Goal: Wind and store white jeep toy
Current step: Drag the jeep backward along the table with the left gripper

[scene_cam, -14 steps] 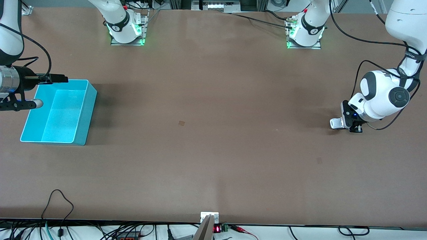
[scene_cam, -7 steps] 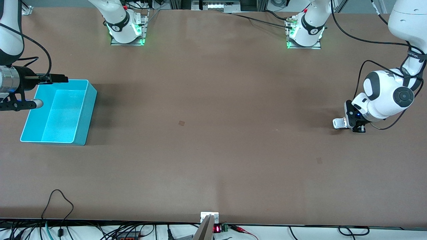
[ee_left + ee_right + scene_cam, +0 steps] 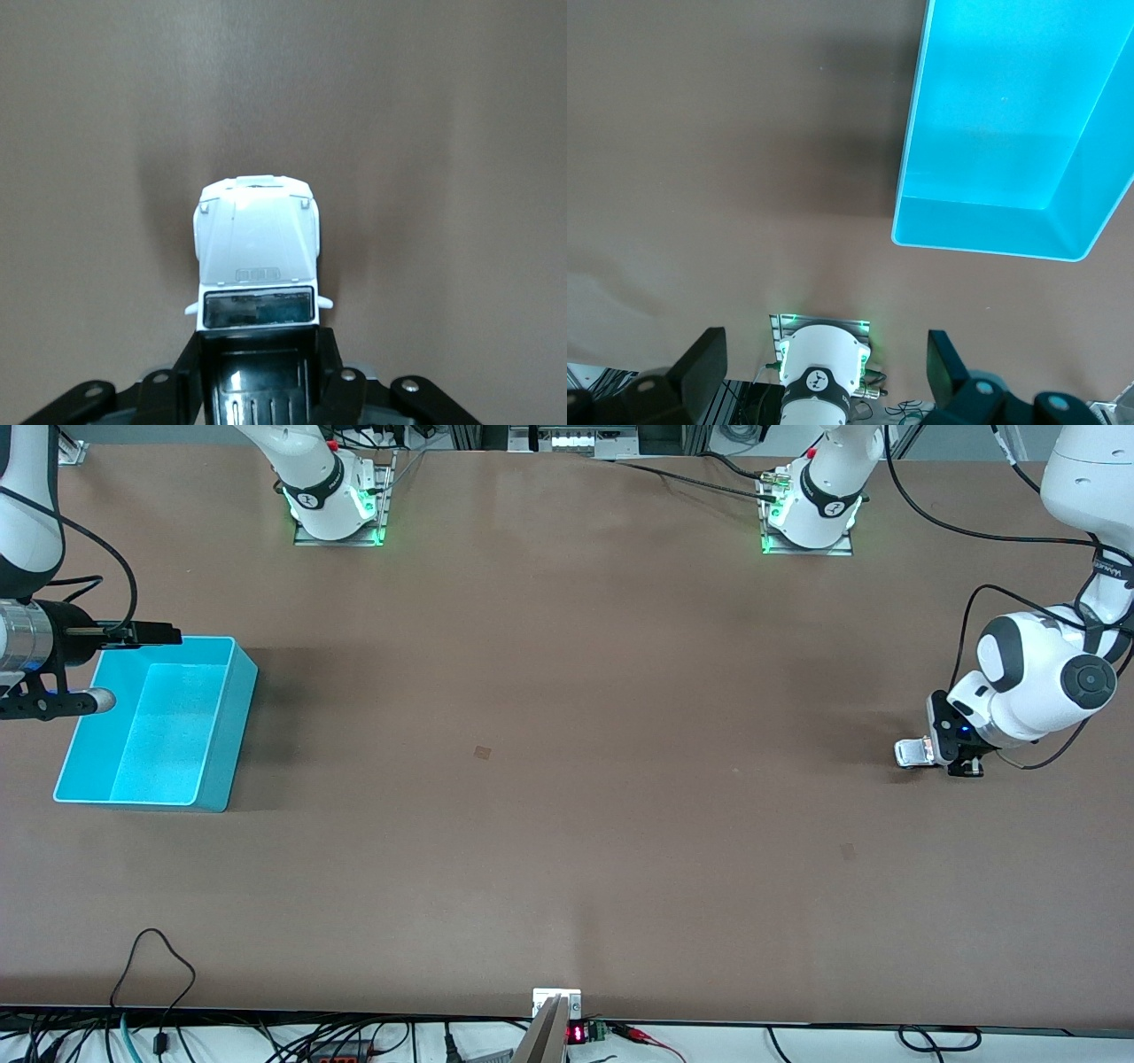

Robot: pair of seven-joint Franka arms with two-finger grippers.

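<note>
The white jeep toy (image 3: 911, 752) with a black ribbed roof sits low at the table surface at the left arm's end. My left gripper (image 3: 946, 758) is shut on its rear half. In the left wrist view the jeep (image 3: 257, 243) points away from the gripper (image 3: 259, 372), with black fingers (image 3: 189, 367) on both sides of the roof. The turquoise bin (image 3: 221, 726) stands empty at the right arm's end. My right gripper (image 3: 133, 669) is open and empty, held high and tilted steeply down over the bin's end. The right wrist view shows the bin (image 3: 921, 133) and the gripper (image 3: 824, 372).
The two arm bases (image 3: 337, 505) (image 3: 811, 514) stand along the table's edge farthest from the front camera. Cables (image 3: 151, 965) hang at the edge nearest the front camera. The brown table (image 3: 567, 779) is bare between bin and jeep.
My left gripper has drawn the jeep along the table surface toward the left arm's end. The right arm has not moved.
</note>
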